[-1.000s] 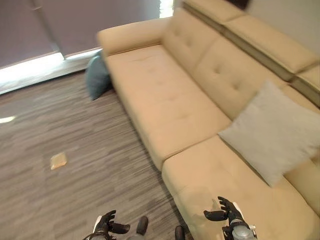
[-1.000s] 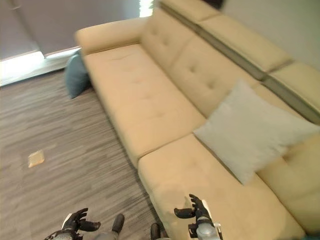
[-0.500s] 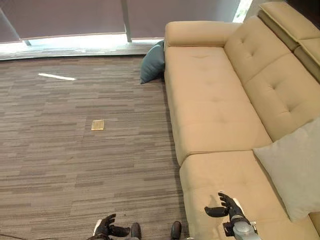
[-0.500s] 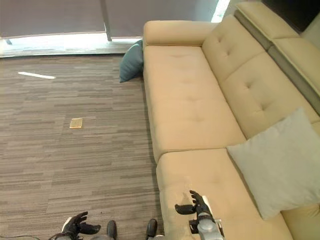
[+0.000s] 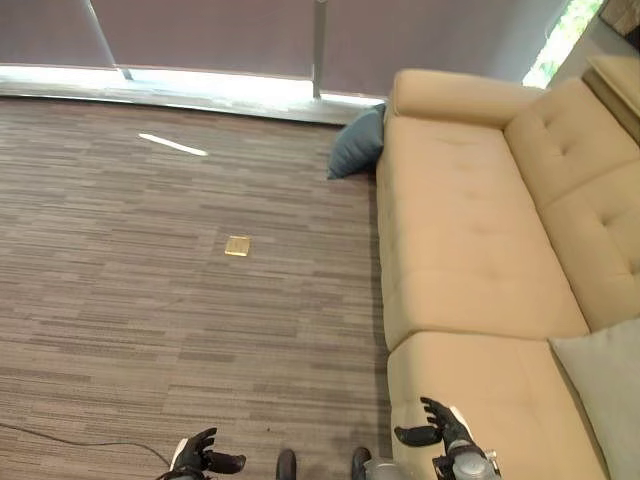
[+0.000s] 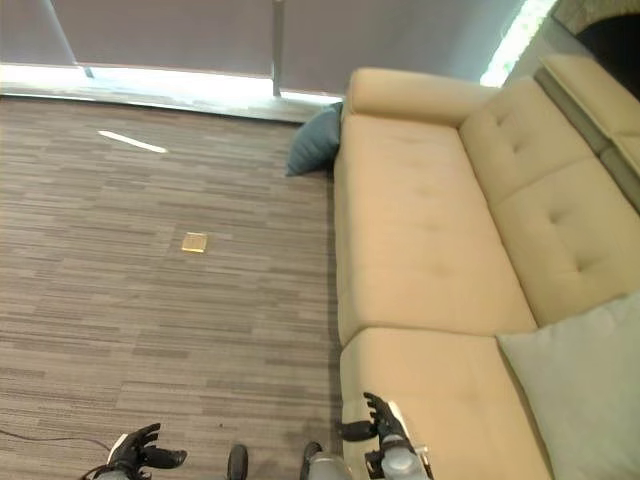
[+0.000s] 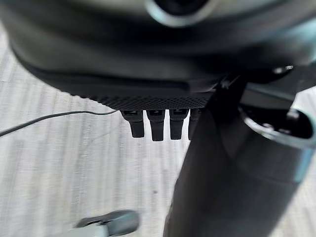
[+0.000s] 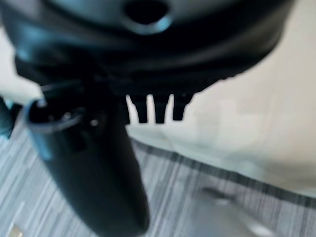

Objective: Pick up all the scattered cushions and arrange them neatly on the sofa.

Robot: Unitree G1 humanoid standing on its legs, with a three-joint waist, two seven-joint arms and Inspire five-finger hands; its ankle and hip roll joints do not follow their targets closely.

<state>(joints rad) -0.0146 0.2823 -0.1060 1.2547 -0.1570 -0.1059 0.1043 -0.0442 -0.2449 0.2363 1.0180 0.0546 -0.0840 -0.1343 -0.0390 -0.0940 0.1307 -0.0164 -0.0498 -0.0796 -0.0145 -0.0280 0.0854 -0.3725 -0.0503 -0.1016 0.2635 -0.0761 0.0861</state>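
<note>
Matt beige tufted upholstery on the sofa (image 5: 470,230); soft teal cloth on the floor cushion (image 5: 358,144); pale grey woven cloth on the second cushion (image 6: 590,390); streaked grey-brown carpet floor (image 5: 150,290), rough-looking.

Grey striped carpet floor (image 5: 150,300); grey blinds (image 5: 200,30) along far wall, daylight strip beneath; small tan floor plate (image 5: 237,245).

Both hands (image 5: 196,461) (image 5: 440,436) low, empty, fingers relaxed

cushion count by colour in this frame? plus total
Blue cushion, on the floor against the sofa arm end: 1
Light grey cushion, on the sofa seat against the backrest: 1
Total: 2 cushions
</note>
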